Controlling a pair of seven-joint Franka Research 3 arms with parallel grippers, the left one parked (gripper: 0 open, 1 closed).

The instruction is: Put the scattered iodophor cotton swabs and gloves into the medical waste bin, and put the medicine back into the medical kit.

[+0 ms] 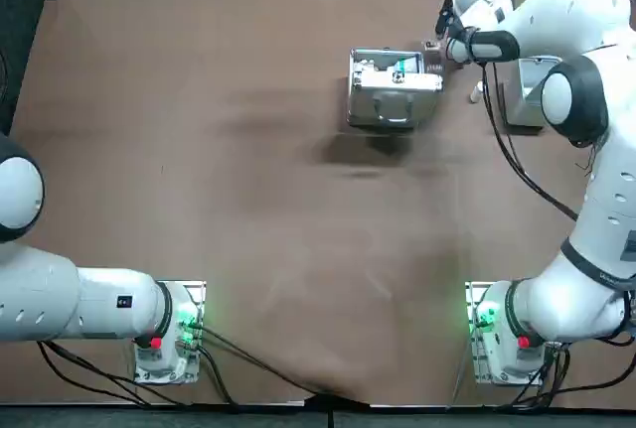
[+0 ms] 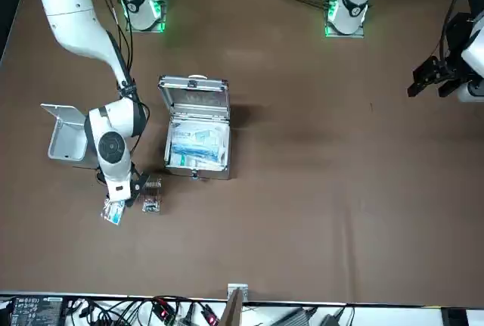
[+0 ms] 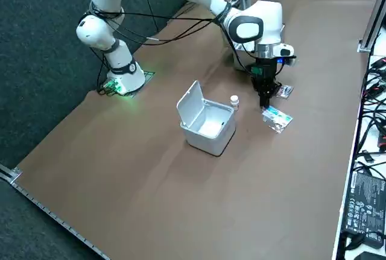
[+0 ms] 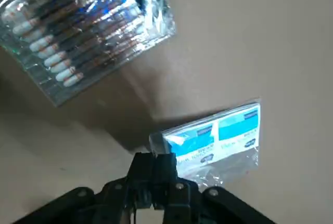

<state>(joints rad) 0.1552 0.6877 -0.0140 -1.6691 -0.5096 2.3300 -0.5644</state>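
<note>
My right gripper [image 4: 153,164], just beyond the open waste bin [image 3: 208,124], has its jaws pinched narrow on the edge of the blue-labelled packet [image 4: 218,135], the swab packet [image 4: 83,26] lying near it.

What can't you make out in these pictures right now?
Blue-and-white packet: print too small to read, wrist view; hidden under the right arm in the top view.
Small white bottle: label too small, right side view.
Right gripper, shut at that packet's edge near the swab pack: its own fingertips hide whether it pinches the packet, wrist view.
</note>
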